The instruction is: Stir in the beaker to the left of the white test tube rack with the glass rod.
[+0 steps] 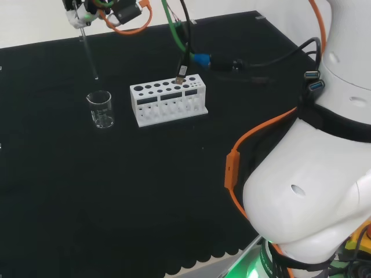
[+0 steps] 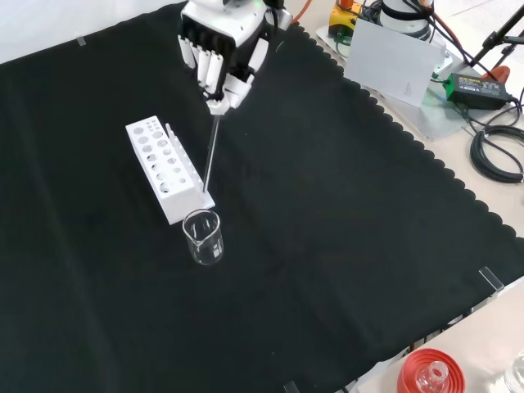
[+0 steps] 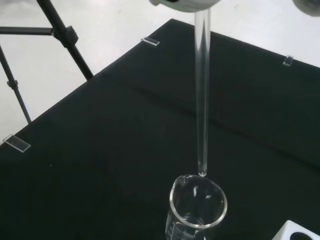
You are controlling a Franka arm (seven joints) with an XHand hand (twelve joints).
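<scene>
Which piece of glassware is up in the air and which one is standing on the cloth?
The glass rod is in the air, held by the hand. The beaker stands on the cloth beside the white rack.

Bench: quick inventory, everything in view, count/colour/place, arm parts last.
beaker: 1, clear glass, on the cloth left of the rack in the head view.
glass rod: 1, clear, held in the hand, hanging down with its tip above the beaker rim, not yet inside.
test tube rack: 1, white, mid-cloth.
cloth: 1, black, covers the bench.
red ribbed ring: 1, off the cloth at the front view's bottom right, clear glassware sitting on it.
white card: 1, off the cloth, front view top right.
cables: several, black, front view right edge.
hand: 1, black and white, above the rack end, pinching the rod's top.
arm links: white, head view right.
</scene>
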